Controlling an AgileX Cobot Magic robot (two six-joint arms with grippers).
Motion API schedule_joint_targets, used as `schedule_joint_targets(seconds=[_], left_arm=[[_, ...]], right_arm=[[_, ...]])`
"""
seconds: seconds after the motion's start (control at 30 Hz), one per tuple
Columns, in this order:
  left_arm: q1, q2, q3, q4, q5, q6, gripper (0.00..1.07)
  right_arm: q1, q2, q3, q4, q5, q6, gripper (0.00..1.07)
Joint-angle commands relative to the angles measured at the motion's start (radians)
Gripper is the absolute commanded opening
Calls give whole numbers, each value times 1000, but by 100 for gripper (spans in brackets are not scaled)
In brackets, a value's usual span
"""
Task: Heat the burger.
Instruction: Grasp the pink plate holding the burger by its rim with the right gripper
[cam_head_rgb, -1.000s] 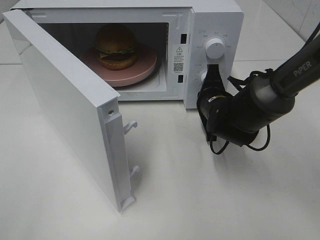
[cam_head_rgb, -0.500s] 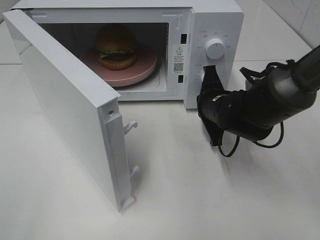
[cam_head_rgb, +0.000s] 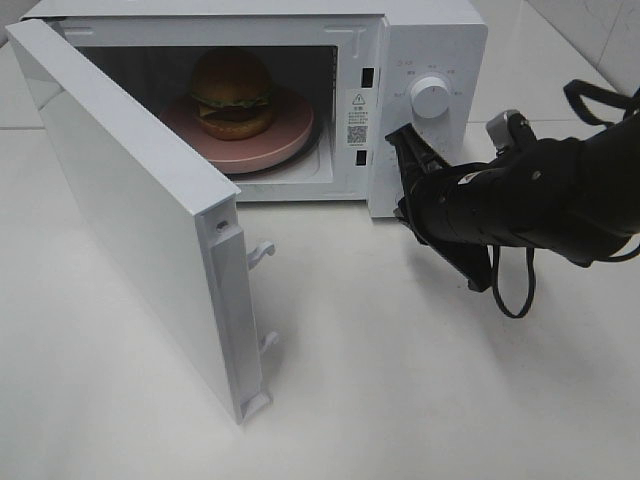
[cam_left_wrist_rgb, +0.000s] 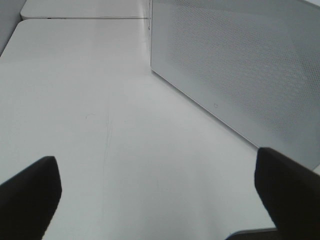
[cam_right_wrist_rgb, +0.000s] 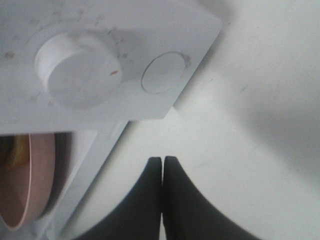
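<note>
The burger (cam_head_rgb: 232, 92) sits on a pink round plate (cam_head_rgb: 290, 128) inside the open white microwave (cam_head_rgb: 440, 40). My right gripper (cam_head_rgb: 396, 136) is shut with nothing in it. Its tips are just in front of the control panel, below the round knob (cam_head_rgb: 430, 97) and beside the cavity's right edge. In the right wrist view the pressed-together fingers (cam_right_wrist_rgb: 162, 167) point toward the knob (cam_right_wrist_rgb: 77, 70) and a round button (cam_right_wrist_rgb: 162, 75), with the plate's rim (cam_right_wrist_rgb: 22, 190) off to one side. My left gripper (cam_left_wrist_rgb: 160, 200) is open over bare table, next to the door's outer face (cam_left_wrist_rgb: 240, 65).
The microwave door (cam_head_rgb: 130, 200) stands swung wide toward the front left, with two latch hooks (cam_head_rgb: 262, 250) on its free edge. The white table (cam_head_rgb: 400, 380) spreads in front. My black right arm (cam_head_rgb: 540, 200) with a cable loop lies across the right side.
My right arm has swung down and rolled over. Its shut gripper is still at the lower button but has turned to a new angle. Door, plate and burger have not moved.
</note>
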Motion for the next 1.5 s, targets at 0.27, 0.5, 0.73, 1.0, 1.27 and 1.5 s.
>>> schedule_joint_targets(seconds=[0.27,0.5,0.73,1.0,1.27,1.5], left_arm=[[3,-16,0,-5,-11,-4,99],[3,-16,0,-5,-11,-4,99],[3,-16,0,-5,-11,-4,99],[3,-16,0,-5,-11,-4,99],[3,-16,0,-5,-11,-4,99],[3,-16,0,-5,-11,-4,99]], right_arm=[[-42,-138,-1,-24,263,-401,0],[-73,-190,-1,-26,431,-612,0],[-76,-201,-11,-189,625,-690,0],[-76,-208,-58,-395,810,-765,0],[-76,-208,-86,-465,952,-1057,0],[-76,-208,-86,-469,1059,-1462,0]])
